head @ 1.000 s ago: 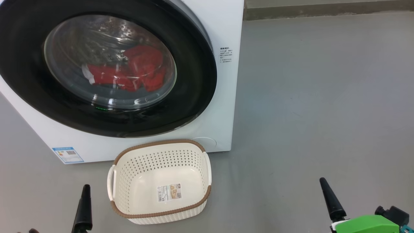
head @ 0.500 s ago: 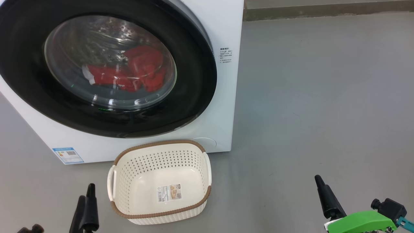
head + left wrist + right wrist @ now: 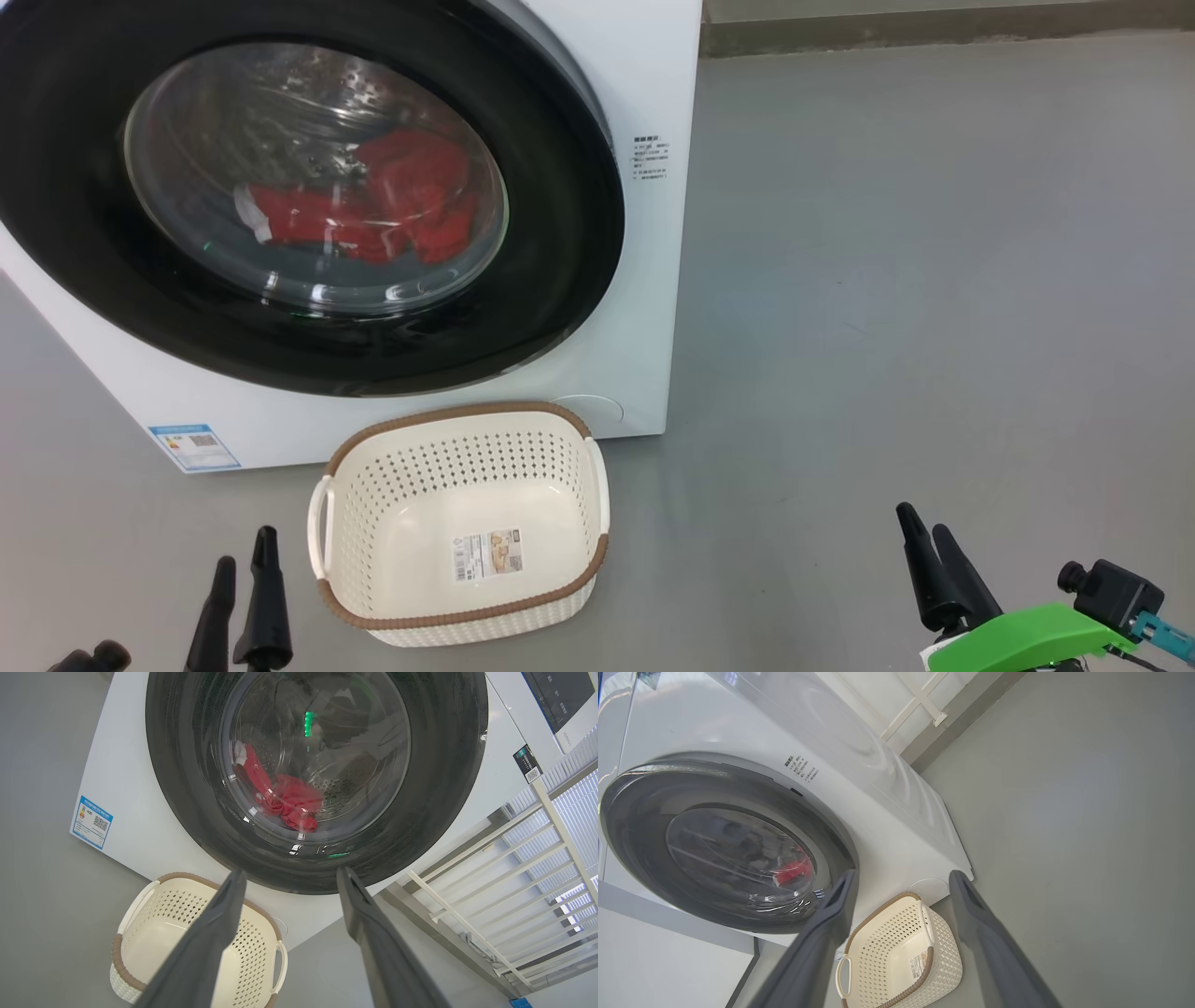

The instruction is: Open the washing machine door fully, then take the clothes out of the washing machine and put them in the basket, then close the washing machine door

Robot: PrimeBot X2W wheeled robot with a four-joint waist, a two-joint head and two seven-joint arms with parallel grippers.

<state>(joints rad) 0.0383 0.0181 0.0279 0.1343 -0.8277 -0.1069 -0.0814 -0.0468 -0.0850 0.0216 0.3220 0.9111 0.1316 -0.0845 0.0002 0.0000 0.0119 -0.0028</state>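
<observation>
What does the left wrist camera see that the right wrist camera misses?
Left wrist, not right wrist: the blue label on the washer, a white railing beside it, and the left gripper, open.
Right wrist, not left wrist: the washer's side, a small text sticker, the basket's inner label, and the right gripper, open.
Both: the shut door, red clothes behind its glass, the basket with nothing red in it, and the grey floor.

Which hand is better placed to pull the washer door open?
Probably right: the right hand, open, hangs right of the washing machine door, and its wrist view shows the rim's side edge. The left hand, open too, faces the glass front.
</observation>
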